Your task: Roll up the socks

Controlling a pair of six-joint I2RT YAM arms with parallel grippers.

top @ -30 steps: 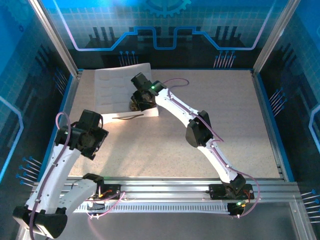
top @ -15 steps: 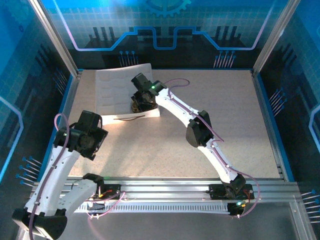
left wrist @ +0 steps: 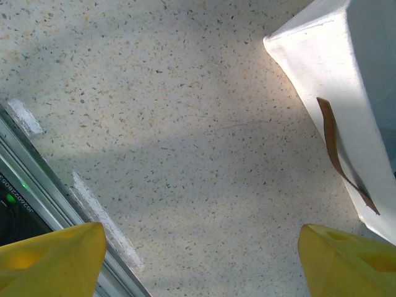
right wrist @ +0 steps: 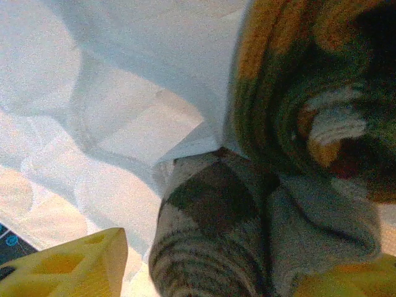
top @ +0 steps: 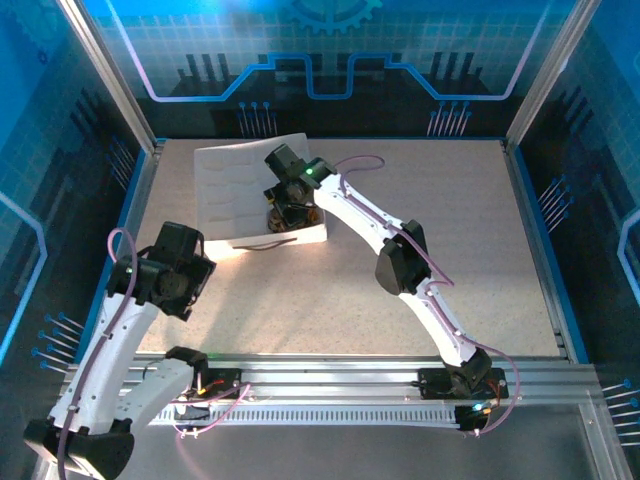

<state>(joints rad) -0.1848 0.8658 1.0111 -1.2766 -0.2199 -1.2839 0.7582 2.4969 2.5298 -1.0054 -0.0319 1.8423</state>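
The left arm (top: 110, 340) bends up near the table's (top: 480, 250) left edge, the left gripper (left wrist: 198, 266) spread wide over the surface. The right arm (top: 400, 260) stretches toward the far-left corner, the right gripper (top: 289, 208) pointing down, its fingers apart.

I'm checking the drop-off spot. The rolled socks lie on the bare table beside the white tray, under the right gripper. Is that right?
Not quite: the socks lie inside the white quilted tray, not on the bare table beside it. The right wrist view shows its quilting under them. They are under the right gripper, as you said.
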